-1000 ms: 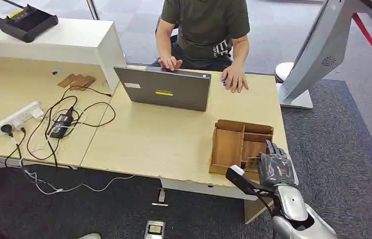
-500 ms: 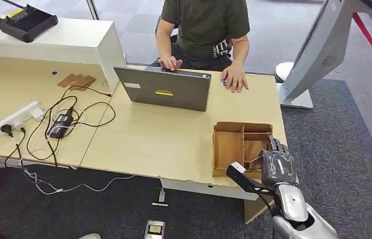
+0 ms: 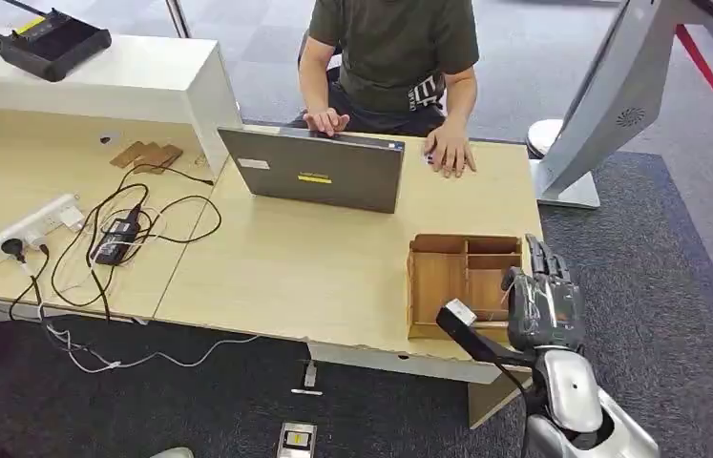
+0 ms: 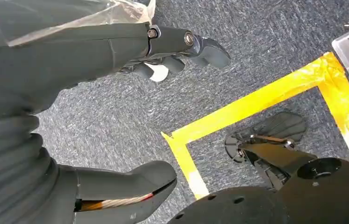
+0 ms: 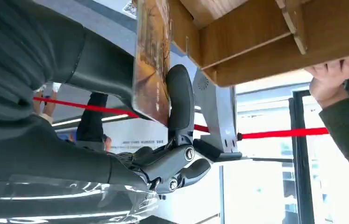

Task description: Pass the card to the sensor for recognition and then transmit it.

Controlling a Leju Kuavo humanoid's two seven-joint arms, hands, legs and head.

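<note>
At the upper left of the head view a black router [image 3: 54, 40] sits on a white raised shelf [image 3: 133, 88]. Below it, on the light wooden desk [image 3: 285, 267], lie a white power strip [image 3: 23, 231] and a tangle of black cables [image 3: 123, 234], with small wooden pieces [image 3: 147, 155] further up. In the upper middle a person [image 3: 390, 57] in a dark green shirt sits behind a grey laptop [image 3: 319, 172], one hand at the laptop's far edge and the other flat on the desk just right of it. At the lower right of the desk stands a wooden organizer box [image 3: 457, 281] with several compartments. The right hand [image 3: 541, 303] is at the box's right edge, near the desk's corner, fingers pointing up the frame. In the right wrist view this hand [image 5: 163, 140] pinches the card [image 5: 153, 60] between thumb and finger, the card held edge-on just beside the box's wooden wall [image 5: 256, 42]. A white and grey stand [image 3: 610, 95] fills the upper right, on dark carpet.

In the left wrist view the left hand [image 4: 130, 107] hangs over grey carpet marked with yellow tape [image 4: 261, 102], its fingers apart and holding nothing.
</note>
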